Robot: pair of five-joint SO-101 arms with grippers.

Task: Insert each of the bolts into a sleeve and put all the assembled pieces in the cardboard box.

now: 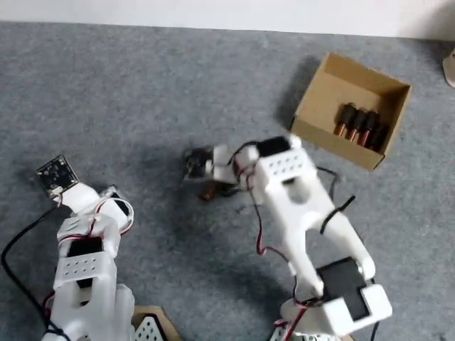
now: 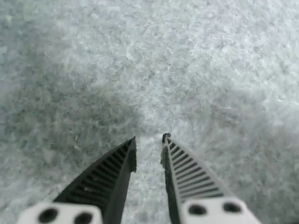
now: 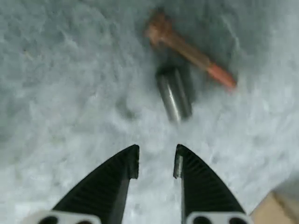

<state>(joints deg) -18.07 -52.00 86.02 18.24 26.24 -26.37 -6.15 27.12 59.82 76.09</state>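
Right claw [image 3: 156,155] gapes just short of sleeve [image 3: 174,93], bolt [image 3: 188,50] beyond.

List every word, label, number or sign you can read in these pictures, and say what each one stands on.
No text can be read anywhere in these pictures.
Cardboard box: plain walls, no print to be seen.
Small circuit board in the high view: only tiny specks, too small to read.
Bolt and sleeve on the carpet: blurred, with no markings to make out.

place: robotics test bench | cues: grey felt tabletop [image 1: 142,92], exposed arm wiring [image 1: 259,229]
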